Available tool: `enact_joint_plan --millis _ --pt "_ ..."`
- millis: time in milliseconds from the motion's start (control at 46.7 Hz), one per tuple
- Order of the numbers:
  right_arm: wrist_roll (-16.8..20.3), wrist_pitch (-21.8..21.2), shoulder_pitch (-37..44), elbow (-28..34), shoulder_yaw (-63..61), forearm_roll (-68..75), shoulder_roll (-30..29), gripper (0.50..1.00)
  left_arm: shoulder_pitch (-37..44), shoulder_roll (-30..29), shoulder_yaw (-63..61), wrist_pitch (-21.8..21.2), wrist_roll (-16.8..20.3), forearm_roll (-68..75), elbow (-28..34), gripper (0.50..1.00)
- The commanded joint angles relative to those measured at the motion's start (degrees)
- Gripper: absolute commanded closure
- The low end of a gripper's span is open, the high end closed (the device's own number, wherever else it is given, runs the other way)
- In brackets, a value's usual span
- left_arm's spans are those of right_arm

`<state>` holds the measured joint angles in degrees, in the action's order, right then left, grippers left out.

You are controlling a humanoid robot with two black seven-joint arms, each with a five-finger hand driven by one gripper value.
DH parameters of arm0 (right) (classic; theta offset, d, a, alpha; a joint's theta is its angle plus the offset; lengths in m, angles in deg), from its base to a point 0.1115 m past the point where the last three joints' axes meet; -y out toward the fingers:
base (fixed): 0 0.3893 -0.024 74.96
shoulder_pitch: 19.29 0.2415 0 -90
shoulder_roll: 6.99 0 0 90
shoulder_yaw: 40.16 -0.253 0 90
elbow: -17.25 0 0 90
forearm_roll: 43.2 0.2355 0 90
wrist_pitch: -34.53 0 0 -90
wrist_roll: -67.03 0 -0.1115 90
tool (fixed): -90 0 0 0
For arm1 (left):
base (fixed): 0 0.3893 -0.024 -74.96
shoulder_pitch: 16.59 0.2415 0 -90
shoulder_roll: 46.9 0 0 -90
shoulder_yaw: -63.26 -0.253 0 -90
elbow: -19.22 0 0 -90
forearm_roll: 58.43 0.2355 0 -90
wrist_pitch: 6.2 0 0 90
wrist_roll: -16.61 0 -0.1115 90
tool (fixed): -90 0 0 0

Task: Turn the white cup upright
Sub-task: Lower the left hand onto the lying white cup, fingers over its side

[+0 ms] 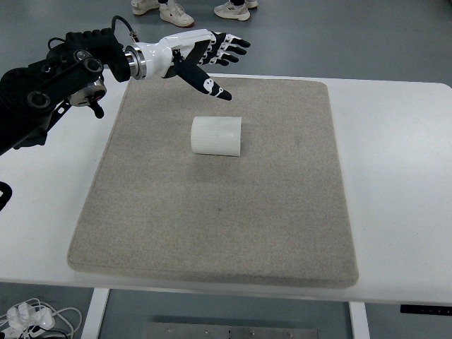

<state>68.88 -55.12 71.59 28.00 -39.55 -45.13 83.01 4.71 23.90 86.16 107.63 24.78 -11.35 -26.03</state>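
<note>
The white cup (217, 135) lies on its side on the grey felt mat (219, 205), in the mat's upper middle. My left hand (209, 58) hovers above the mat's far edge, up and slightly left of the cup, not touching it. Its fingers (232, 46) are spread and its thumb points down toward the cup; it holds nothing. The left arm comes in from the upper left. The right arm does not show.
The mat lies on a white table (399, 176). Several people's shoes (176, 14) stand on the floor beyond the table's far edge. White cables (32, 318) lie on the floor at the lower left.
</note>
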Motion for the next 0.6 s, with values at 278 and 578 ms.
enact_joint_plan --millis 278,578 --pt "0.0 0.0 0.0 0.1 0.0 0.0 0.0 0.548 -1.4 -3.4 -3.3 0.9 -0.1 16.7 -6.3 0.510" --pt "0.0 0.0 0.0 0.0 0.0 0.0 0.0 0.548 -3.3 -3.6 -6.8 3.2 -3.4 17.4 -6.7 0.506"
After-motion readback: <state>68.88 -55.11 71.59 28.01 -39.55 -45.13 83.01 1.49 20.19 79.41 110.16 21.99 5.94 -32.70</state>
